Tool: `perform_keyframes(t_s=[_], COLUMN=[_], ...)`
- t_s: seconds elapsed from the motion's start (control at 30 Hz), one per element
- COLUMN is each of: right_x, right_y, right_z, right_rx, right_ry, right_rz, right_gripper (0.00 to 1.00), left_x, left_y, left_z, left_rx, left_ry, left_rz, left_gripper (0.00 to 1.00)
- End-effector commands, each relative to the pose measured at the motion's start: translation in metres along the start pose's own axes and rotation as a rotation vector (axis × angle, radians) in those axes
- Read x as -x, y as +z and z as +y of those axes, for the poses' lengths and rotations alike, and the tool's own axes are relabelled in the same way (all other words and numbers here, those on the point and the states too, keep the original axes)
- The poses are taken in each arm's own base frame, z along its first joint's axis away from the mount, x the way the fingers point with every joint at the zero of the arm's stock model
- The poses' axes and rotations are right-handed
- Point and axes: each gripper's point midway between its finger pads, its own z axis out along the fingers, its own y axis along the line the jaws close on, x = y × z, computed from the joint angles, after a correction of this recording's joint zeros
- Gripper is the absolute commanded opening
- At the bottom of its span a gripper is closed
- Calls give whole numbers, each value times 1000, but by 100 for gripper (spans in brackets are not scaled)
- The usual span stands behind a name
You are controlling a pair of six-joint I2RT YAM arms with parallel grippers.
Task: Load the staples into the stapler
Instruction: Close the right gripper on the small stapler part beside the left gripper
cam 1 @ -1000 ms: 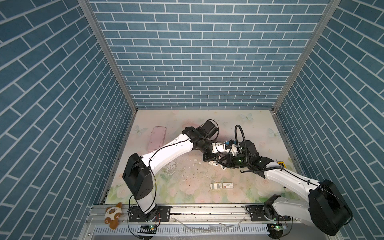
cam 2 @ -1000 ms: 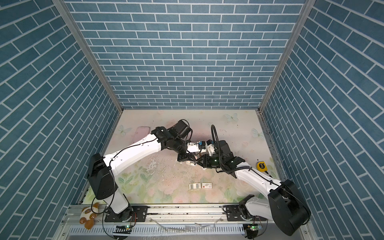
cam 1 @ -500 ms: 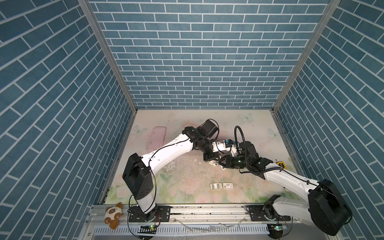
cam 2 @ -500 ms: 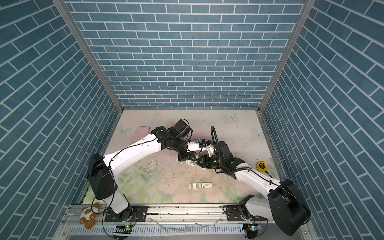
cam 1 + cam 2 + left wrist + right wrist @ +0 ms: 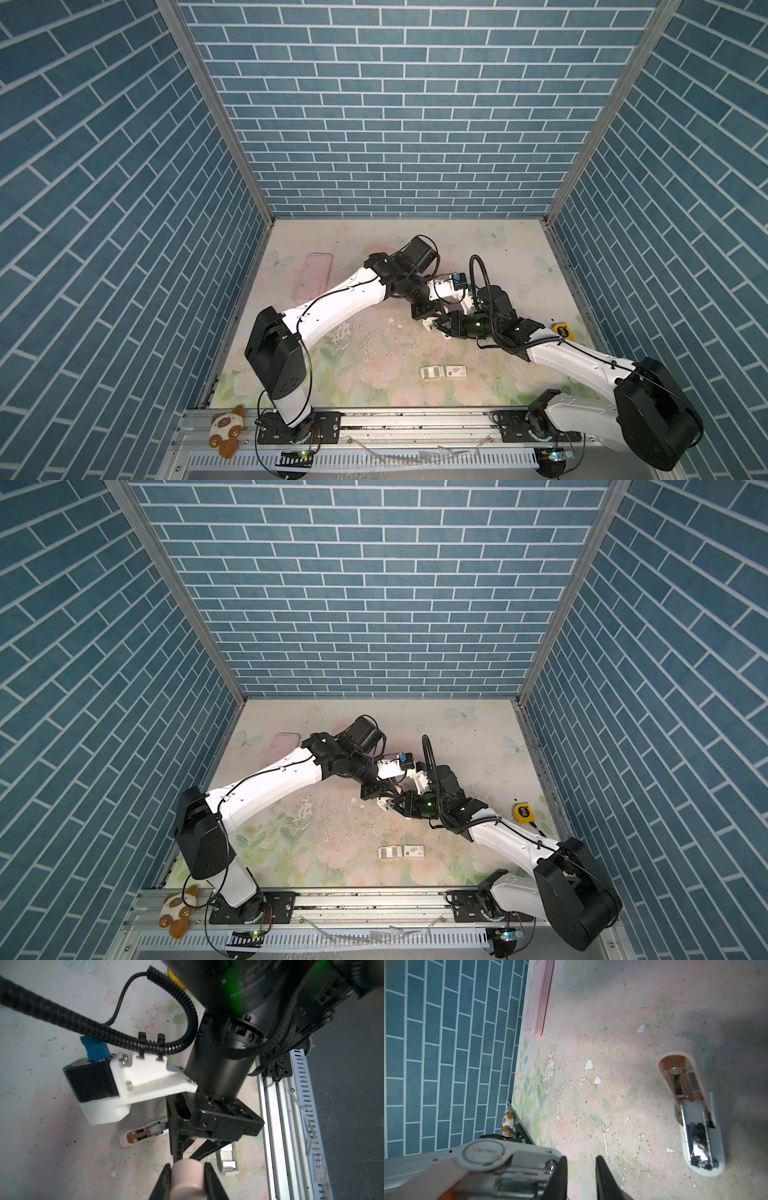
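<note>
One stapler (image 5: pixel 691 1105) lies open on the table, its pink cover flipped back from the metal channel and pale grey base; it also shows in the left wrist view as the stapler (image 5: pixel 137 1136). My left gripper (image 5: pixel 188 1165) is shut on the rounded pink end of a second stapler (image 5: pixel 187 1180), whose hinge end (image 5: pixel 483 1153) sits against my right gripper (image 5: pixel 581 1158). That gripper stands slightly open, with only table between its fingers. The staples (image 5: pixel 228 1164) lie in their white tray (image 5: pixel 432 372) beside the red-marked sleeve (image 5: pixel 456 370), towards the front. Both grippers (image 5: pixel 432 318) meet mid-table.
A pink phone (image 5: pixel 313 276) lies at the back left. A yellow tape measure (image 5: pixel 563 331) sits by the right wall. A plush toy (image 5: pixel 226 428) rests on the front rail (image 5: pixel 415 422). A loose staple (image 5: pixel 645 1174) lies on the scuffed table.
</note>
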Motion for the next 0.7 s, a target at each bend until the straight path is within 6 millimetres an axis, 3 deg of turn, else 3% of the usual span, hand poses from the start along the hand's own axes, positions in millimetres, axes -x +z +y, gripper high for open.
perform_keyframes(t_s=[0.0,0.33,0.67], right_x=[9,9,4], right_y=[1,6,0], right_z=[28,28,9], right_rx=[104,114,13], right_ry=[-46,-41,-30], right_rz=[-29,-31,-44], right_gripper=[25,26,29], left_x=[13,11,0], left_y=[5,10,7], left_z=[5,4,2], left_rx=[5,-6,6], left_ry=[8,-16,18], left_rz=[-40,-48,-7], left_gripper=[2,2,1])
